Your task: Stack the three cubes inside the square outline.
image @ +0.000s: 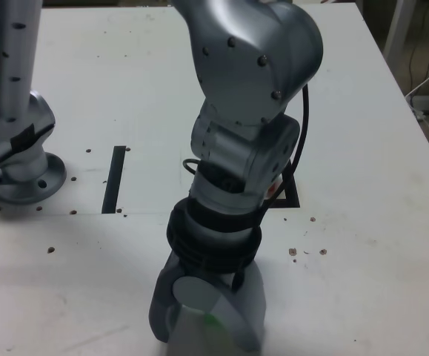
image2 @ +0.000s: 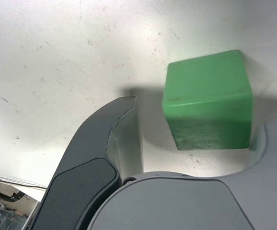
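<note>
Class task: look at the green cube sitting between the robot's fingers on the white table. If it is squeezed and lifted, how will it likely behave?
The solid green cube has crisp edges and flat faces, so it will probably stay stiff when squeezed. Resting flat on the white table, it should not roll. Its matt, slightly scuffed sides probably give the grey fingers fair grip, though an off-centre squeeze might twist it.

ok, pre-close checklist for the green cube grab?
1. Green cube between the gripper's fingers: ok.
2. Fingers touching the cube: one finger stands apart; the other side, cannot tell.
3. Cube flat on the table: ok.
4. Nothing else in the gap: ok.
5. Square outline free for placing: cannot tell, the arm hides most of it.
6. Red and yellow cubes located: not ok, only a bit of red, likely the red cube, shows beside the arm.
</note>
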